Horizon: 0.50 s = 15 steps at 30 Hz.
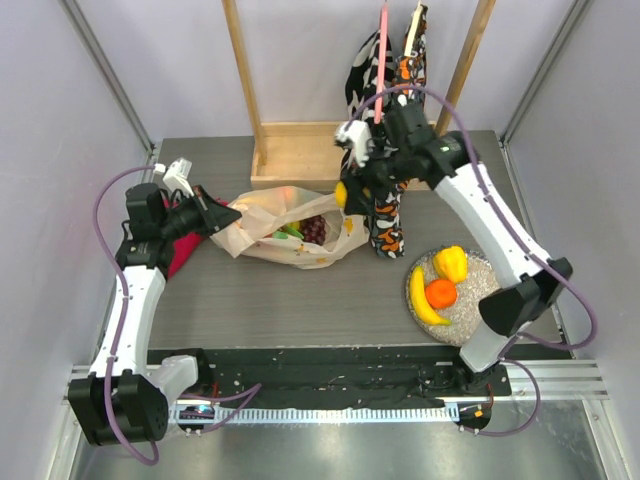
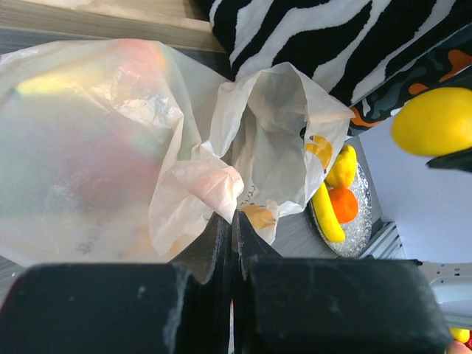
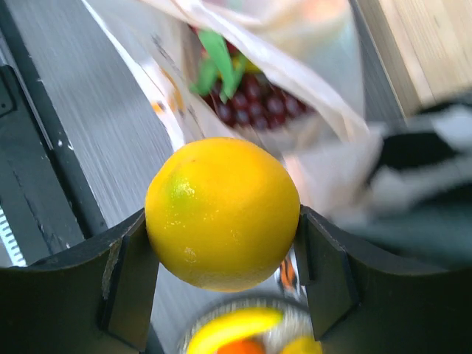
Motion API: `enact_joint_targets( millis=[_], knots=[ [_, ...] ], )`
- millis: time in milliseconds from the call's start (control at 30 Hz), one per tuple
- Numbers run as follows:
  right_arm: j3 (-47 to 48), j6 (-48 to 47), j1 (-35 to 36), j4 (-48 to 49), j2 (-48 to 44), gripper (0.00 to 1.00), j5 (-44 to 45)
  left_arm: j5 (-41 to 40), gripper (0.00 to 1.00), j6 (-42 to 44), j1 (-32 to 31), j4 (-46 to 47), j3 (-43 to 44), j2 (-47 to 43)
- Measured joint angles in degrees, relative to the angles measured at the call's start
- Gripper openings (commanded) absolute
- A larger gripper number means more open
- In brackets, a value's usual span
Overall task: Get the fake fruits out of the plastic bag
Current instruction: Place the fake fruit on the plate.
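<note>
The plastic bag (image 1: 262,215) lies on the table left of centre, its mouth open to the right. Dark purple grapes (image 1: 315,230) and green leaves (image 1: 290,231) show inside it, and also in the right wrist view: grapes (image 3: 251,99), green leaves (image 3: 217,63). My left gripper (image 1: 225,218) is shut on the bag's left edge; the thin film (image 2: 199,184) is pinched at its tips (image 2: 234,217). My right gripper (image 1: 343,195) is shut on a yellow lemon (image 3: 221,214), held in the air just right of the bag's mouth. The lemon also shows in the left wrist view (image 2: 435,122).
A glittery silver plate (image 1: 480,268) at the right holds a banana (image 1: 424,300), an orange (image 1: 441,293) and a yellow fruit (image 1: 450,262). A black patterned cloth (image 1: 388,225) hangs behind my right gripper. A wooden frame (image 1: 290,150) stands at the back. A red cloth (image 1: 182,255) lies by my left arm.
</note>
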Motion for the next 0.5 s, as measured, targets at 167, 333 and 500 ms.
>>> enact_joint_targets(
  millis=[167,333,500],
  knots=[
    [-7.72,-4.15,-13.99,-7.72,-8.76,0.49,1.99,0.00,0.00,0.00,0.00,0.00,0.02,1.11],
    [-20.11,-13.14,-33.44,-12.33,-17.70,0.47,11.26,0.00,0.00,-0.02,0.00,0.04,0.15,2.32],
    [-25.99,-16.13,-48.70,-15.15,-13.64,0.47,18.71,0.00,0.00,-0.04,-0.04,0.09,0.15,2.67]
  ],
)
